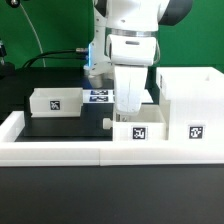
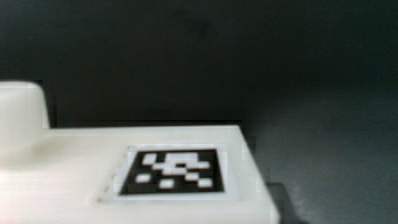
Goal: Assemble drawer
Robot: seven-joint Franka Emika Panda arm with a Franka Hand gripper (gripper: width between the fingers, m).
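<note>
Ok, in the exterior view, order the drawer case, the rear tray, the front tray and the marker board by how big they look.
1. Drawer case, largest.
2. Rear tray and front tray: alike; the front one is nearer and partly behind the arm, so unranked.
3. Marker board, smallest.

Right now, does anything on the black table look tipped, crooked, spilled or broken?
Nothing stands out. The large hollow white plastic case stands upright, one small white knobbed tray sits level beside it, and the other small white tray lies flat farther off. No damage or spill shows.
</note>
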